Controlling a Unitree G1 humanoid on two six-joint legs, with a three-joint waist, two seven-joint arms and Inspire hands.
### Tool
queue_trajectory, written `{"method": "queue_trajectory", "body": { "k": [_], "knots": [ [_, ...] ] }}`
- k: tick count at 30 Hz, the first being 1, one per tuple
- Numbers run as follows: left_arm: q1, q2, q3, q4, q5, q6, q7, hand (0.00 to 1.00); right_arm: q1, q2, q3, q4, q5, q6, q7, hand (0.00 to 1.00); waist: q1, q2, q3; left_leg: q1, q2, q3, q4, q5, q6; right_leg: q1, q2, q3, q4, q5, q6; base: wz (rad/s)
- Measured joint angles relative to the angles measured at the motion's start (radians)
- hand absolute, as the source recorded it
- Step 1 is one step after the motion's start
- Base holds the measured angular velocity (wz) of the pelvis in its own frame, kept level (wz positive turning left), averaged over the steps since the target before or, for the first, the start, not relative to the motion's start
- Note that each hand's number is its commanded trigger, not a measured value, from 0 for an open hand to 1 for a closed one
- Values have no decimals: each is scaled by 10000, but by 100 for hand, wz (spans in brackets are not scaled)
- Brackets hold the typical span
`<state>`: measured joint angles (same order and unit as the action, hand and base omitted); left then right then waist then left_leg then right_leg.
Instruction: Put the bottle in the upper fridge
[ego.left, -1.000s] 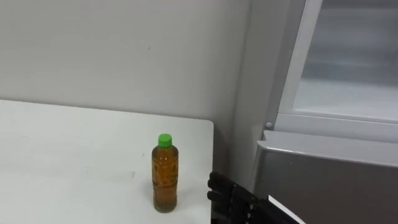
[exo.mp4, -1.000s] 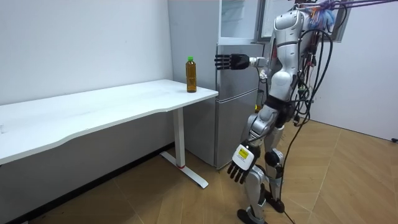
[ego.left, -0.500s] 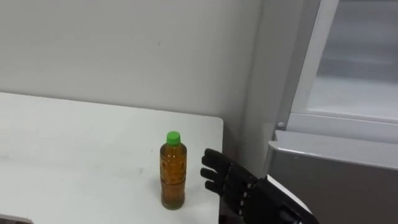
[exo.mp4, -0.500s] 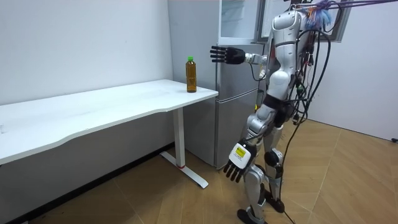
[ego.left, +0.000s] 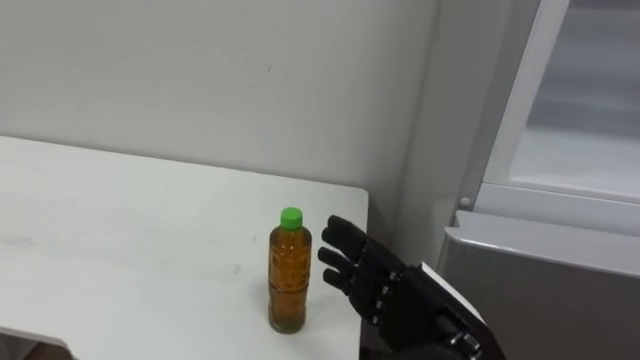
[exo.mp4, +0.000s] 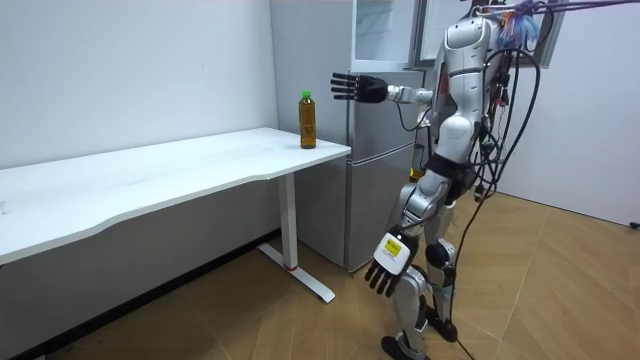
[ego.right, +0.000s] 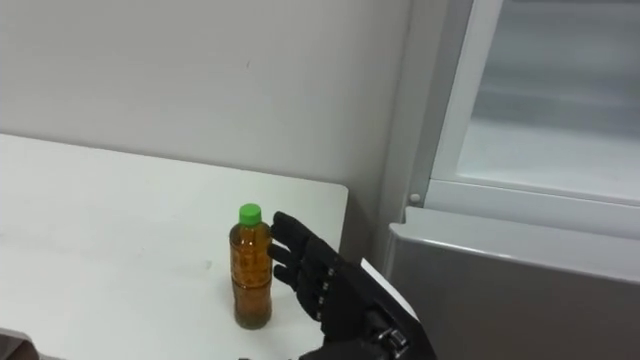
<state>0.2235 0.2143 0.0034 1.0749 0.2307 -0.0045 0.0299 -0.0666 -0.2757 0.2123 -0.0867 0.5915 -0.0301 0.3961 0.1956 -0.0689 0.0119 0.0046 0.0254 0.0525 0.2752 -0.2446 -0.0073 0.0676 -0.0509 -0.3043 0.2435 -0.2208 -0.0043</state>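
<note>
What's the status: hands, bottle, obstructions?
Right hand open, beside bottle, not touching. Left hand open, hanging low. Bottle upright on table. Right hand between it and fridge.

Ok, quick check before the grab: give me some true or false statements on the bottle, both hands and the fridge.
1. The bottle stands upright on the table. True.
2. The right hand is closed round the bottle. False: it is open beside it, gripping nothing.
3. The bottle has no cap. False: a green cap is on.
4. The upper fridge is open. True.
5. The left hand rests on the table. False: it hangs at the robot's side.
</note>
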Motion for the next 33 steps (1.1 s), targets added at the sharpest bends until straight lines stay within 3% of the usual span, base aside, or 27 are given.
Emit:
{"method": "queue_trajectory", "body": {
  "k": [9, 15, 23, 26, 33],
  "knots": [
    [181, 0, -91, 0, 190, 21, 24, 0, -362, 25, 669, 746, -13, -147, -1150, 0, 220, 9, 5, -143, -14, -138, 22, 16, -14, -16, -10, -279, -74, 3, 1, 6],
    [321, -44, -188, -405, 270, 46, 70, 0, -1015, 418, 826, 2056, -153, -158, -2043, 0, 353, -92, 21, -191, -61, -327, 110, 25, -7, 26, -19, -422, -190, 17, 24, 8],
    [565, -50, -391, -636, 463, 127, 74, 0, -1097, 732, 947, 2190, -722, -211, -2854, 0, 375, -51, 46, -375, -94, -573, 142, 42, -19, 20, -16, -611, -232, 25, 37, 8],
    [640, -51, -392, -869, 483, 141, 67, 0, -1404, 786, 1019, 2654, -978, -435, -3120, 0, 457, -46, 50, -446, -93, -588, 113, 60, -21, -17, -25, -697, -232, 25, 37, 4],
    [757, -64, -389, -1562, 922, 277, -24, 0, -1931, 817, 1182, 3224, -1560, -462, -4152, 0, 882, -81, 26, -476, -131, -684, 95, 76, -17, -15, -60, -840, -231, 25, 38, 3]
  ]
}}
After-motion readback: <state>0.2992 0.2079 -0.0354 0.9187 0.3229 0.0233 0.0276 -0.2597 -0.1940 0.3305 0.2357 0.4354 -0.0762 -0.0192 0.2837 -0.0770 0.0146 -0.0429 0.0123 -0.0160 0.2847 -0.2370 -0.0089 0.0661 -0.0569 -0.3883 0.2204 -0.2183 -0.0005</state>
